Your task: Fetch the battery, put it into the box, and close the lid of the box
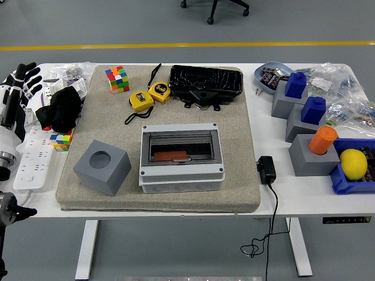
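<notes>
The left hand hangs at the table's left edge, fingers spread and empty, above a white power strip. On the mat's front half sits the grey box, lid down, an orange battery visible inside.

On the white desk you have a beige felt mat covering its middle. The grey plastic box with a clear lid sits on the mat's front centre, with an orange-red battery inside it. Left of the box, at the mat's front-left corner, you find a grey cube with a round hole. Behind the box, along the mat's back edge, lie a black plastic tray, two yellow tape measures and a multicoloured puzzle cube, from right to left. A black power adapter rests just right of the mat. Grey blocks with blue and orange tops stand near the desk's right edge.
</notes>
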Tool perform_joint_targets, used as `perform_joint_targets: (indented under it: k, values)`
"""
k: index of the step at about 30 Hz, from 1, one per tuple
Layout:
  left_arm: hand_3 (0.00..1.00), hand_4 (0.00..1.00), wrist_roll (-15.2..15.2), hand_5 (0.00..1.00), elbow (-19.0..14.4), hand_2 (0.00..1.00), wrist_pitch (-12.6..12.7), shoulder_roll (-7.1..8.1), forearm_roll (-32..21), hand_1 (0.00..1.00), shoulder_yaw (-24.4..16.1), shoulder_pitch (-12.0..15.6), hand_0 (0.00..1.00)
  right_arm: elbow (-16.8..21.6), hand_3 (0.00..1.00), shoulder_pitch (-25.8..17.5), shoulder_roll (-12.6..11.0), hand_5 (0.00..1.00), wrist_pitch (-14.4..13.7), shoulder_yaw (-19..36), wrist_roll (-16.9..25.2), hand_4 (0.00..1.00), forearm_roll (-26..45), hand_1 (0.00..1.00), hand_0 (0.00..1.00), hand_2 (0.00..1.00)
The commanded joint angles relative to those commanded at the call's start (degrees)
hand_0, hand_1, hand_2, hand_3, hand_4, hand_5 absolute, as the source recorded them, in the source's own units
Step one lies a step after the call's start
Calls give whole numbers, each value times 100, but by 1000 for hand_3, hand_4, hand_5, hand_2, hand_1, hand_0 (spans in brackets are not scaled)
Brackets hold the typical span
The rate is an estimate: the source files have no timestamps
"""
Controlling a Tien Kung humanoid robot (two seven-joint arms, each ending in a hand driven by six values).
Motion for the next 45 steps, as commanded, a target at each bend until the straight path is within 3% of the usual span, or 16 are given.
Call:
perform_joint_targets:
  k: [5, 15, 45]
  values:
    - [734, 998, -16, 859, 41, 776, 217, 12, -12, 820, 5, -53, 807, 18, 820, 11, 2, 998, 18, 51, -17, 998, -29, 807, 822, 791]
    - [709, 998, 18, 835, 41, 739, 230, 9, 19, 771, 63, -59, 777, 24, 813, 24, 8, 998, 30, 97, -46, 998, -40, 807, 821, 788]
    - [705, 977, 21, 797, 32, 733, 250, 11, 69, 760, 114, -83, 769, 48, 807, 60, 28, 998, 48, 181, -112, 998, -86, 806, 818, 783]
